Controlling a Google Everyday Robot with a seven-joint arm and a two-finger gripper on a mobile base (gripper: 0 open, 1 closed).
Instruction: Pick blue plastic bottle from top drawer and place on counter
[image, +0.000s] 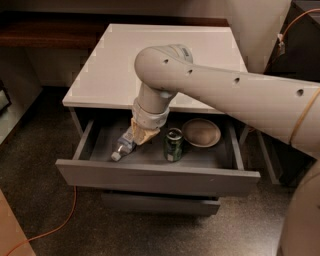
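Observation:
The top drawer (150, 177) is pulled open below the white counter (125, 65). The blue plastic bottle (123, 145) lies on its side in the drawer's left part, white cap pointing to the front left. My gripper (143, 134) hangs from the big white arm and reaches down into the drawer, right over the bottle's rear end. The gripper covers the back half of the bottle. A green soda can (173, 145) stands just right of the gripper.
A brown bowl (201, 132) sits in the drawer's right part. A lower drawer (160, 204) sticks out slightly beneath. A dark wooden shelf (45, 30) runs at the back left. An orange cable (50, 230) lies on the dark floor at the left.

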